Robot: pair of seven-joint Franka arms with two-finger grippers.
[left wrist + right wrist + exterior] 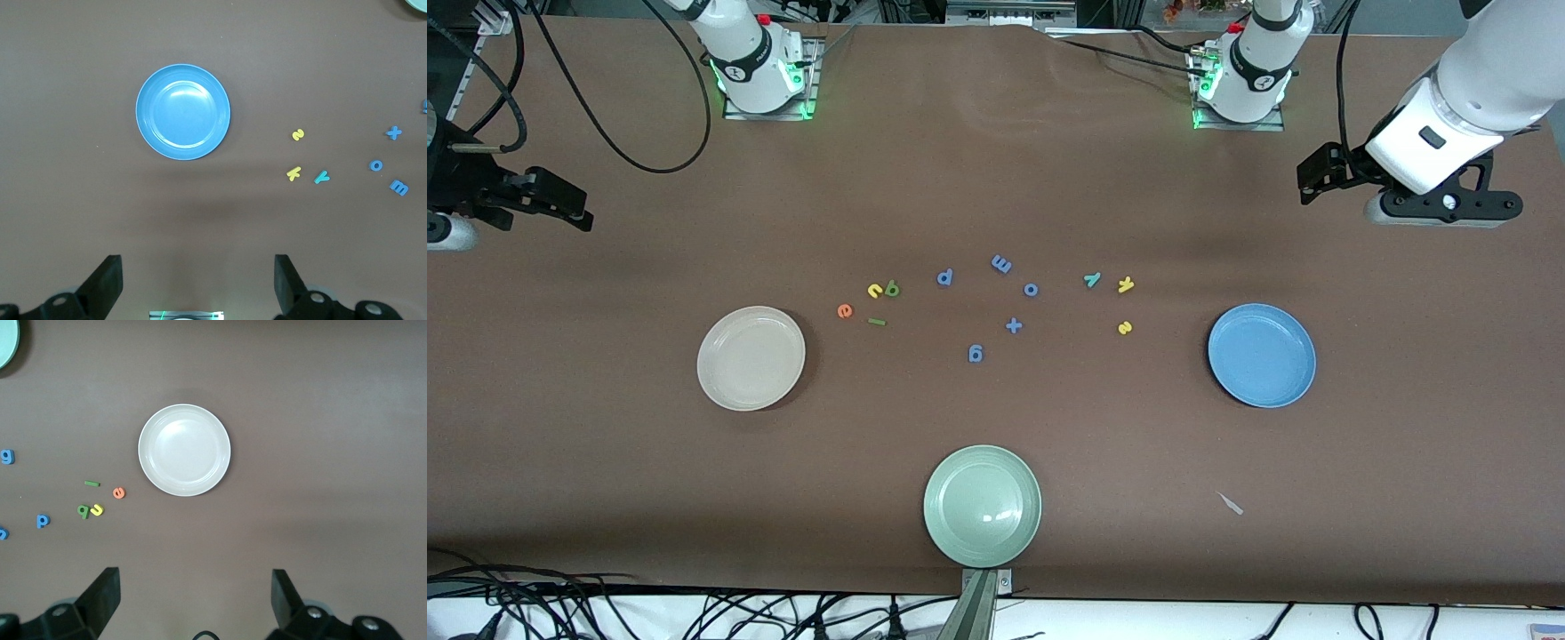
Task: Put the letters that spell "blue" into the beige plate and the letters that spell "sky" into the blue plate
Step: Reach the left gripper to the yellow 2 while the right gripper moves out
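Note:
The beige plate lies toward the right arm's end, with nothing in it. Beside it lie the orange e, yellow u, green b and olive l. The blue plate sits bare toward the left arm's end. Next to it are the teal y, yellow k and yellow s. My left gripper and right gripper hang open at the table's two ends, holding nothing.
Blue letters p, m, o, g and a blue plus sign lie between the two letter groups. A pale green plate sits near the table's front edge. A small pale scrap lies nearer the camera than the blue plate.

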